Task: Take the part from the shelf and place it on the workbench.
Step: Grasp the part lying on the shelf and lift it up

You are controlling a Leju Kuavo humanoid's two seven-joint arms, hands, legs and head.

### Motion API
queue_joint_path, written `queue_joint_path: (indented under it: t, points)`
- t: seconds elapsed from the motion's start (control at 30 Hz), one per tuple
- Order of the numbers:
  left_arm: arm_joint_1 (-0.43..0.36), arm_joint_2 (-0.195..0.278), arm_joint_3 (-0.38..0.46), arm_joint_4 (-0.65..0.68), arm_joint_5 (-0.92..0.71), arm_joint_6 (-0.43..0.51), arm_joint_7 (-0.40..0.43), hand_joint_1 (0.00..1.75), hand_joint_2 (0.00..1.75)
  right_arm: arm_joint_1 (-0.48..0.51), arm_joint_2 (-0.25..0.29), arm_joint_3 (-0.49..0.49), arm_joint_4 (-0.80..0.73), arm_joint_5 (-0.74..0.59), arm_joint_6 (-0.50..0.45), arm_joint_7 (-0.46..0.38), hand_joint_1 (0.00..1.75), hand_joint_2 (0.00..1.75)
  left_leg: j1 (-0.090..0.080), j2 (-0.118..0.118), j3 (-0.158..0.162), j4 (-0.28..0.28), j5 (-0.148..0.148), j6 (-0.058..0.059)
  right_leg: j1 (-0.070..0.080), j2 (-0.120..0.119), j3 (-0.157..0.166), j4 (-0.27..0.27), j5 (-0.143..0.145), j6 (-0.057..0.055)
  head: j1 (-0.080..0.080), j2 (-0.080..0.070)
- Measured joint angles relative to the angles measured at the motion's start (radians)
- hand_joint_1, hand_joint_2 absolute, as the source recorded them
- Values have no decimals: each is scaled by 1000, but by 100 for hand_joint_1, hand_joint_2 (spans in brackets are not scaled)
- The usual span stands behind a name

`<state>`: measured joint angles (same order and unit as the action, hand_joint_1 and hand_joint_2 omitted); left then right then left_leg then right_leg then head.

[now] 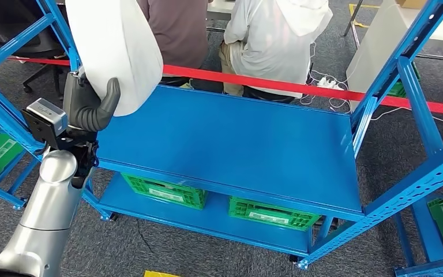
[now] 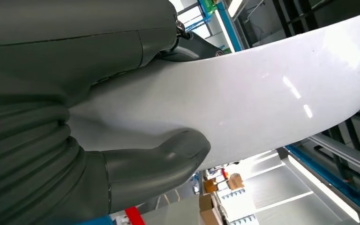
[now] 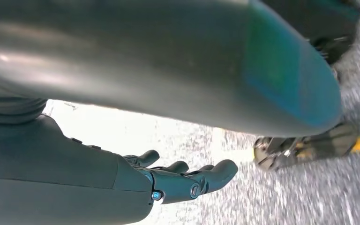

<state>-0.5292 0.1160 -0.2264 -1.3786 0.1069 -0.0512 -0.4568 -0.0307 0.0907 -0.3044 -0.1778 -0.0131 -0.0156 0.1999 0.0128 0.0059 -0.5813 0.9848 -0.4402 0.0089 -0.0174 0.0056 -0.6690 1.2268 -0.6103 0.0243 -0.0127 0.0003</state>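
Observation:
The part is a large smooth white curved panel, held upright above the left end of the blue shelf. My left hand grips its lower edge, the thick grey thumb pressed on the near face. In the left wrist view the part spans the picture, and my left hand clamps it with the thumb under it. My right hand hangs low over the grey floor, its fingers stretched out and apart with nothing in them.
The shelf's top board is bare. Green crates stand on the lower board. Blue uprights rise at the right and left. A red tape barrier runs behind the shelf, and two seated people are beyond it.

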Motion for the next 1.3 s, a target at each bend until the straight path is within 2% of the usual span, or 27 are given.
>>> queue_joint_path:
  t: [0.03,0.07,0.1,0.13,0.2,0.27,0.37,0.43,0.5,0.53,0.57,0.6,0.67,0.73,0.77,0.87,0.9,0.93,1.0,1.03,1.07,1.1,1.13,1.17,1.23,1.27,1.3]
  points:
    - [15,7,0,-4,3,-2,-3,175,175,1,0,0,0,1,0,0,0,0,1,2,-4,3,0,-1,-3,0,-18,44,-13,3,0,0]
    - [29,14,-1,-8,5,-4,-5,175,175,2,0,0,0,2,0,0,0,0,3,2,-8,8,0,-3,-6,-1,-19,54,-7,6,0,0]
    - [39,21,-1,-13,7,-5,-7,175,175,2,0,0,0,4,-1,0,0,0,6,2,-14,15,0,-7,-9,-1,-1,24,16,10,0,0]
    - [46,27,-2,-19,8,-6,-7,175,175,2,0,0,0,6,-1,0,0,0,10,2,-21,23,-2,-13,-13,-2,35,-38,47,14,0,0]
    - [53,38,-2,-32,9,-6,-7,175,175,0,2,0,0,11,-2,0,0,0,14,-1,-32,39,-4,-29,-14,2,93,-141,82,15,2,0]
    - [60,50,-2,-48,11,-6,-6,175,175,-3,4,1,0,16,-2,1,0,0,11,-5,-38,47,-1,-48,-11,8,102,-165,83,3,2,0]
    - [86,73,1,-78,15,-2,-6,175,175,-4,5,3,0,26,-1,4,0,0,13,-7,-45,51,-5,-69,-12,8,89,-167,95,-28,-2,0]
    - [107,91,7,-96,18,-1,-6,175,175,-3,5,4,0,31,0,6,0,0,15,-6,-72,115,-67,-76,-12,6,75,-171,111,-44,-5,0]
    - [127,106,13,-111,21,0,-7,175,175,-2,5,5,0,33,1,6,0,0,13,-6,-113,243,-156,-78,-7,4,54,-171,127,-51,-10,0]
    - [137,113,15,-116,24,0,-7,175,175,-2,5,6,0,34,2,6,0,0,12,-6,-125,298,-180,-78,-4,3,43,-171,135,-53,-11,0]
    - [147,120,16,-120,26,0,-9,175,175,-2,6,7,0,34,2,6,0,0,11,-6,-123,324,-185,-76,-2,3,33,-171,143,-54,-11,0]
    - [157,126,18,-124,29,-1,-10,175,175,-2,6,8,0,34,3,6,0,0,10,-7,-101,313,-170,-71,1,3,23,-171,151,-53,-11,0]
    - [166,136,23,-133,34,-2,-13,175,175,-3,6,10,0,34,3,6,0,0,5,-7,-7,191,-126,-58,4,3,6,-170,166,-50,-12,0]
    - [168,145,29,-143,38,-4,-15,175,175,-4,8,11,0,34,3,6,0,0,-3,-6,79,64,-113,-48,6,3,-1,-171,181,-41,-12,0]
    - [168,150,31,-146,40,-4,-16,175,175,-4,8,12,0,34,3,6,0,0,-7,-6,97,33,-116,-45,6,2,-1,-173,188,-35,-14,0]
    - [171,160,35,-149,43,-6,-19,175,175,-2,8,15,0,34,3,6,0,0,-8,-5,85,20,-96,-28,4,2,-3,-178,199,-16,-17,0]
    - [173,162,36,-150,45,-7,-19,175,175,-2,9,16,1,34,3,6,0,0,-6,-3,77,17,-85,-20,4,1,-11,-163,177,-12,-15,0]
    - [175,164,37,-151,47,-9,-20,175,175,-2,9,17,1,34,2,6,0,0,-3,-1,67,15,-73,-13,4,1,-23,-130,138,-9,-13,0]
    - [179,168,40,-153,52,-12,-21,175,175,-3,9,18,1,34,2,6,0,0,-4,1,41,16,-51,-6,3,0,-54,-15,39,-4,-8,0]
    - [181,170,40,-152,53,-14,-21,175,175,-3,9,18,1,34,2,6,0,0,-4,1,26,18,-40,-6,3,0,-65,45,9,-1,-6,0]
    - [181,172,40,-152,55,-14,-21,175,175,-3,9,18,1,34,2,6,0,0,-4,1,10,21,-30,-7,3,0,-65,86,3,0,-6,0]
    - [181,173,40,-151,57,-15,-21,175,175,-3,9,18,1,33,1,6,0,0,-4,1,-6,25,-20,-9,3,-1,-50,95,18,0,-6,0]
    - [180,174,40,-150,58,-15,-21,175,175,-3,9,18,1,31,0,6,0,0,-4,2,-21,30,-13,-11,3,-1,-17,67,45,-1,-6,0]
    - [179,174,40,-150,59,-15,-20,175,175,-4,9,18,1,29,-1,6,0,0,-4,2,-34,36,-6,-13,3,-1,33,8,66,-5,-6,0]
    - [174,174,40,-150,59,-15,-18,175,175,-6,9,18,1,25,-4,6,0,0,-6,3,-52,47,6,-23,7,-1,129,-129,65,-15,-6,0]
    - [171,174,39,-149,59,-15,-17,175,175,-7,9,18,1,24,-5,6,0,0,-7,3,-55,50,12,-29,10,-1,156,-172,55,-20,-7,0]
    - [167,174,37,-149,59,-15,-14,175,175,-7,10,18,1,22,-5,6,0,0,-7,4,-57,50,19,-36,13,-1,163,-190,48,-26,-7,0]
